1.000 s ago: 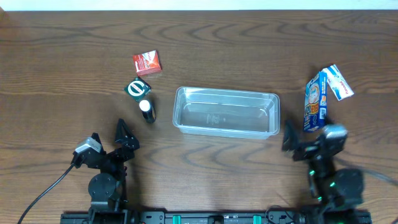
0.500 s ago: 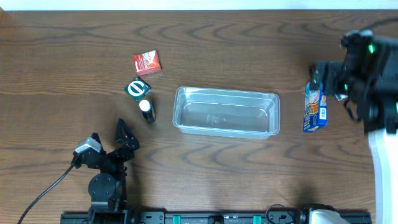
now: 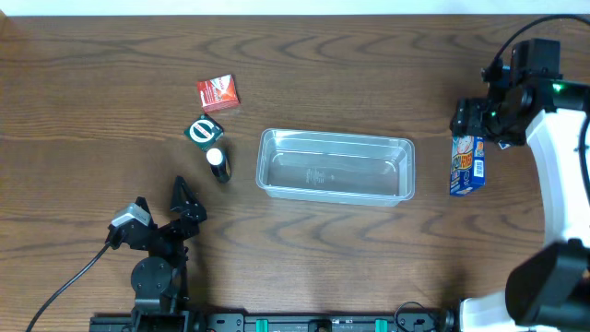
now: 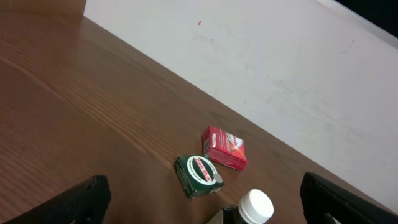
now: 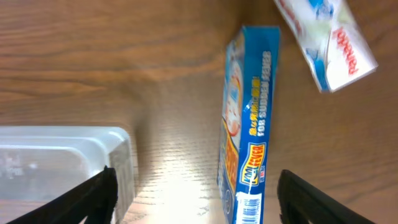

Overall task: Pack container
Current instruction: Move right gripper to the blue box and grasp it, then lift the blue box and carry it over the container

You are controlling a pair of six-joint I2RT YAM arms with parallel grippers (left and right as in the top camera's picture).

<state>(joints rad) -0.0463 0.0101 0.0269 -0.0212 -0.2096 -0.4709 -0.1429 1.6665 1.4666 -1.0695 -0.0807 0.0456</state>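
Arm on left sits folded low at the table's near edge, left gripper [image 3: 164,210] aimed at the far side, fingers spread wide on nothing. Red box [image 3: 218,93], green box [image 3: 204,130] and bottle [image 3: 218,163] lie ahead of it. Container [image 3: 277,138] sits mid-table. Right arm is extended, right gripper [image 3: 479,120] over the far end of the blue box [image 3: 467,168], fingers wide apart, probably not touching it. White packet [image 5: 329,43] lies just beyond.

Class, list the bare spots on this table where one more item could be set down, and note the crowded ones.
Bare: the table beyond the container, and in front of it. The container holds nothing. Crowded: its left, with red box, green box and bottle; its right, with blue box and white box.
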